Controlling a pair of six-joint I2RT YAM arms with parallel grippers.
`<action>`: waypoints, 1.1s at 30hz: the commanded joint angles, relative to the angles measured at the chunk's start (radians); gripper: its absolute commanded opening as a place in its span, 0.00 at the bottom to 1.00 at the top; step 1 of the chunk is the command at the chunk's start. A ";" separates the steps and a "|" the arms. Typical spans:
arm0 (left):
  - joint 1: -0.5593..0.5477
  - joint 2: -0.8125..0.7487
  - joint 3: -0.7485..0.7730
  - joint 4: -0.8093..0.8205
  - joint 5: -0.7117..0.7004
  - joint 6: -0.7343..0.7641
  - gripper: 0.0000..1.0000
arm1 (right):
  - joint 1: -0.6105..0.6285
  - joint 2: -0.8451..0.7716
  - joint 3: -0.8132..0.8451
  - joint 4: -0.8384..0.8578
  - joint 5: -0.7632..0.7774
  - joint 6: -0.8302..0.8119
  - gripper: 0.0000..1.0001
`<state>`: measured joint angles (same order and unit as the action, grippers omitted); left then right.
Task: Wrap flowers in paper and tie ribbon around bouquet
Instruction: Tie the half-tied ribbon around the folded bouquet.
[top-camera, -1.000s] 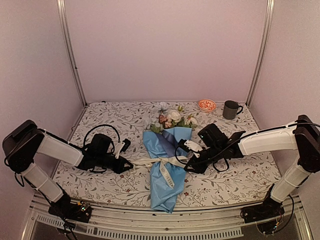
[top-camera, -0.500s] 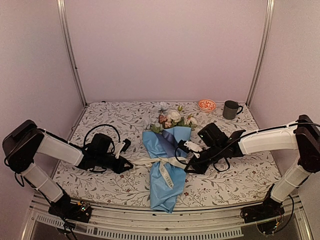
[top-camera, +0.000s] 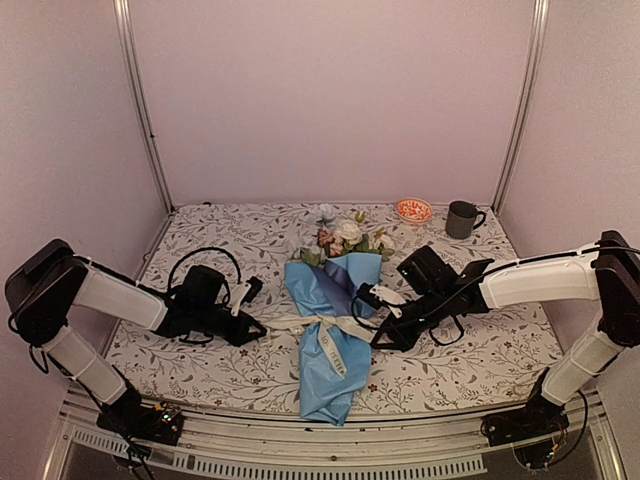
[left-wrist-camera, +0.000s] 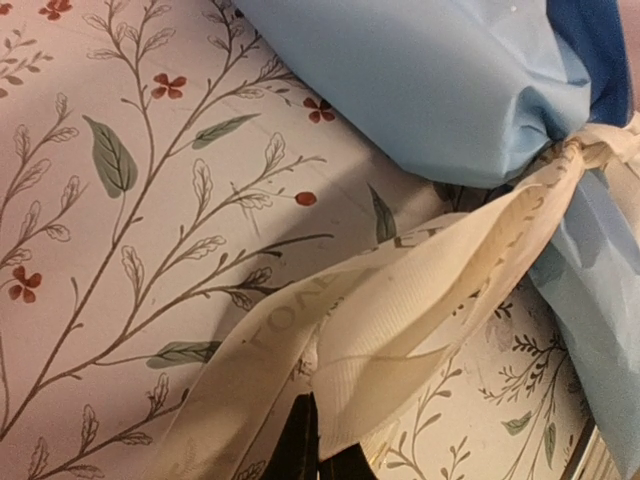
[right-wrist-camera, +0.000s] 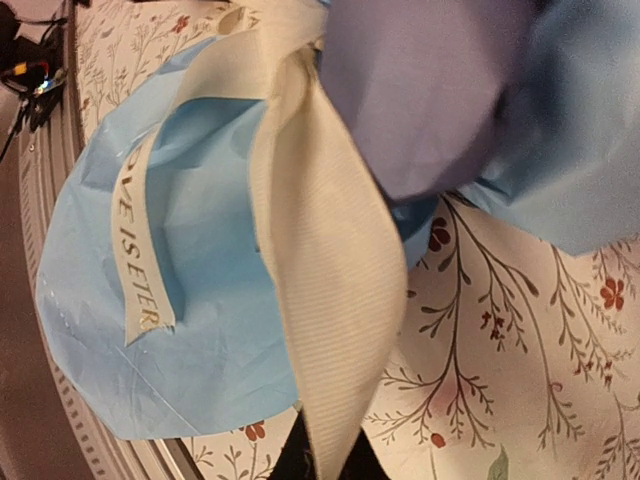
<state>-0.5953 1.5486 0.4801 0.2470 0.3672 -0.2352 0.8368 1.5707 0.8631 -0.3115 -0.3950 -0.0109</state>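
The bouquet (top-camera: 328, 330) lies lengthwise mid-table, a light blue paper (top-camera: 322, 385) cone with the flowers (top-camera: 345, 238) at its far end. The cream ribbon (top-camera: 318, 324) is tied round its waist, and one printed tail runs down the paper (right-wrist-camera: 140, 260). My left gripper (top-camera: 262, 328) sits low just left of the knot, shut on a ribbon loop (left-wrist-camera: 420, 290) that leads to the paper (left-wrist-camera: 440, 90). Only its dark fingertips (left-wrist-camera: 300, 450) show, gripper (left-wrist-camera: 318, 455). My right gripper (top-camera: 378, 338) is just right of the knot, its jaws closed on the other ribbon loop (right-wrist-camera: 330, 280), gripper (right-wrist-camera: 325, 460).
An orange patterned bowl (top-camera: 413, 209) and a dark mug (top-camera: 461, 219) stand at the back right. The leaf-printed tablecloth (top-camera: 460, 350) covers the table. A metal rail (top-camera: 330, 450) runs along the near edge, just past the cone's tip.
The right gripper's jaws have closed in on the ribbon loop and shifted slightly toward the near edge. The left arm and the bouquet have hardly moved.
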 joint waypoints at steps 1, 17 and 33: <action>-0.004 -0.020 0.024 -0.019 -0.006 0.015 0.00 | -0.004 -0.012 0.000 -0.013 -0.023 0.029 0.02; 0.008 -0.012 0.097 -0.064 -0.131 0.005 0.00 | -0.005 -0.018 -0.006 -0.157 0.022 0.109 0.00; 0.058 0.094 0.038 0.026 -0.091 -0.042 0.00 | -0.070 0.037 -0.179 -0.106 -0.082 0.317 0.00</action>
<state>-0.5674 1.6283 0.5438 0.2569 0.3054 -0.2623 0.7929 1.6135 0.7319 -0.3679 -0.4686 0.2573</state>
